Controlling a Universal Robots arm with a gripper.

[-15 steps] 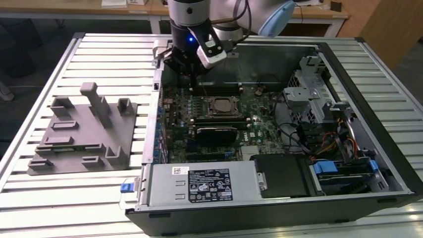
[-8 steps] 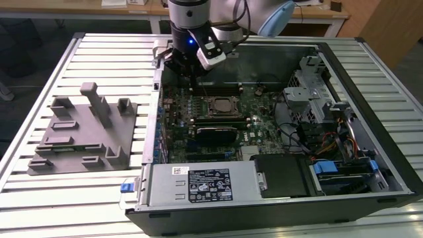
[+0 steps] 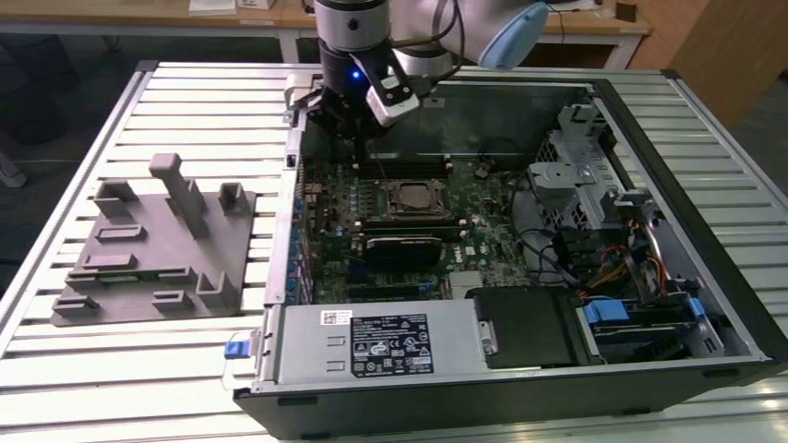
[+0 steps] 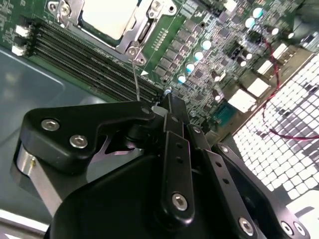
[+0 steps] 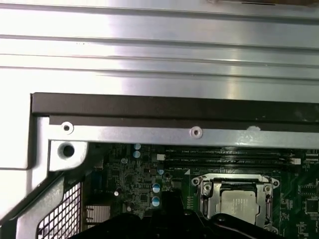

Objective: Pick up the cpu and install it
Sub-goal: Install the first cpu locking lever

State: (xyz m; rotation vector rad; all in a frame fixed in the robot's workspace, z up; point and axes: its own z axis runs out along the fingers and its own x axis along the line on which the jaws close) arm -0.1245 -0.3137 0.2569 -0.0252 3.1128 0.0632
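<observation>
Chip (image 4: 106, 16), one silver square, sits in the metal-framed socket (image 5: 238, 204) on the green motherboard (image 3: 474, 198) inside the open computer case (image 3: 640, 120); memory slots (image 4: 94, 62) run just beside the socket; the hand (image 3: 360, 155) hangs over the board near those slots, apart from the chip, its black fingers (image 4: 172, 164) pressed together and clenched on nothing; one grey tray (image 3: 148, 245) with upright posts lies on the slatted surface (image 3: 74, 360) at the exterior view's left.
</observation>
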